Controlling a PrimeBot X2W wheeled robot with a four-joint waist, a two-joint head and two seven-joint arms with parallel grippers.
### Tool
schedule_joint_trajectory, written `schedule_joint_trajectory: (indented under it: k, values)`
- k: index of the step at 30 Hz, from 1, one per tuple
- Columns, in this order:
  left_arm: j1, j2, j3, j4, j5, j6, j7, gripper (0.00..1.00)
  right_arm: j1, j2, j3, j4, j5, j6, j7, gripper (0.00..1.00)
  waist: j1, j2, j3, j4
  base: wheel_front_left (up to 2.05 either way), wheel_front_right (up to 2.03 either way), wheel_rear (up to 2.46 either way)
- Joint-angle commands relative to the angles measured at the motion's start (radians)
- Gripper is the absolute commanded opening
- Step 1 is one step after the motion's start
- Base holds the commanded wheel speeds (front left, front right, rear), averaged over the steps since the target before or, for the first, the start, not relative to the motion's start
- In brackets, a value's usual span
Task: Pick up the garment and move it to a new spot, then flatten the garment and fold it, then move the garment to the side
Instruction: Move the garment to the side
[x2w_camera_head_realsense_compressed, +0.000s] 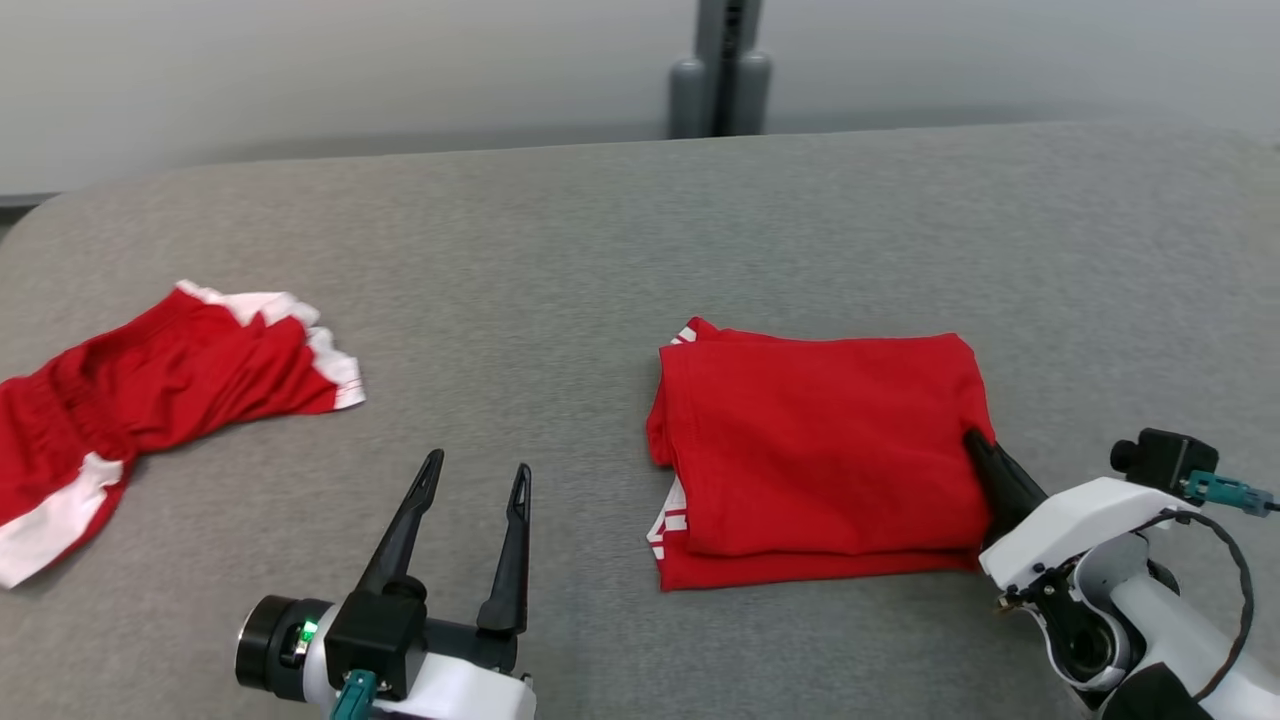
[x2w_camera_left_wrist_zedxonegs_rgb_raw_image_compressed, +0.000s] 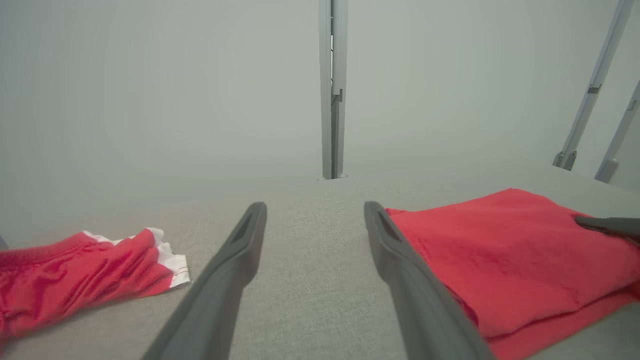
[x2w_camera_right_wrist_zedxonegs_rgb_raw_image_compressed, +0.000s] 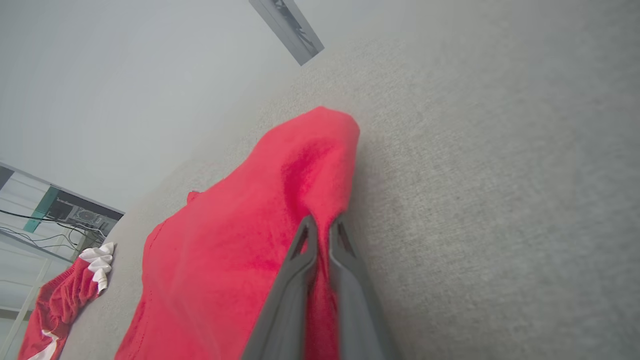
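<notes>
Head view: folded garment (x2w_camera_head_realsense_compressed: 820, 440) in right pincer (x2w_camera_head_realsense_compressed: 972, 440), second garment (x2w_camera_head_realsense_compressed: 150, 390) apart, left pincer (x2w_camera_head_realsense_compressed: 478, 465) wide.

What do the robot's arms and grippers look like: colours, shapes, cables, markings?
The left gripper and right gripper each have two long, tapering dark fingers. White wrist shells carry teal plugs; the left has a green light, the right a looping black cable.
</notes>
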Motion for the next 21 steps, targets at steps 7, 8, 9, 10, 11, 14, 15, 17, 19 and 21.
schedule_joint_trajectory:
  k: [7, 8, 9, 10, 11, 14, 15, 17, 19, 21]
  values:
    - [-0.035, 0.004, 0.017, 0.003, 0.022, -0.019, -0.005, 1.00, -0.023, -0.004, 0.059, 0.012, -0.044, 0.001, -0.071, 0.00, 0.0000, -0.0001, 0.001, -0.161, 0.00, 0.00, 0.00]
    - [-0.035, 0.004, 0.018, 0.004, 0.023, -0.022, -0.005, 1.00, -0.025, -0.005, 0.065, 0.015, -0.052, 0.001, -0.075, 0.00, 0.0000, -0.0001, 0.002, -0.175, 0.00, 0.00, 0.00]
    - [-0.036, 0.004, 0.018, 0.005, 0.026, -0.024, -0.005, 1.00, -0.027, -0.004, 0.071, 0.018, -0.058, 0.001, -0.080, 0.00, 0.0000, -0.0001, 0.003, -0.189, 0.00, 0.00, 0.00]
    - [-0.037, 0.004, 0.018, 0.006, 0.029, -0.025, -0.005, 1.00, -0.029, -0.005, 0.076, 0.021, -0.063, 0.001, -0.082, 0.00, 0.0000, -0.0001, 0.004, -0.201, 0.00, 0.00, 0.00]
    - [-0.039, 0.004, 0.019, 0.007, 0.030, -0.028, -0.005, 1.00, -0.033, -0.006, 0.081, 0.023, -0.068, 0.001, -0.083, 0.00, 0.0000, -0.0001, 0.005, -0.213, 0.00, 0.00, 0.00]
    - [-0.045, 0.004, 0.019, 0.007, 0.035, -0.033, -0.005, 1.00, -0.053, -0.015, 0.095, 0.037, -0.103, 0.001, -0.089, 0.00, 0.0000, -0.0001, 0.012, -0.238, 0.00, 0.00, 0.00]
    - [-0.048, 0.004, 0.018, 0.006, 0.037, -0.033, -0.005, 1.00, -0.062, -0.017, 0.100, 0.043, -0.117, 0.001, -0.089, 0.00, 0.0000, -0.0001, 0.017, -0.244, 0.00, 0.00, 0.00]
    - [-0.055, 0.004, 0.016, 0.002, 0.041, -0.040, -0.005, 1.00, -0.087, -0.017, 0.092, 0.046, -0.144, 0.001, -0.089, 0.00, 0.0000, -0.0001, 0.032, -0.249, 0.00, 0.00, 0.00]
    - [-0.067, 0.005, 0.012, -0.009, 0.044, -0.045, -0.005, 1.00, -0.117, -0.029, 0.072, 0.055, -0.183, 0.001, -0.089, 0.00, 0.0000, -0.0001, 0.049, -0.247, 0.00, 0.00, 0.00]
    - [-0.082, 0.004, 0.005, -0.024, 0.050, -0.051, -0.005, 1.00, -0.149, -0.042, 0.049, 0.071, -0.230, 0.000, -0.089, 0.00, 0.0000, -0.0001, 0.071, -0.240, 0.00, 0.00, 0.00]
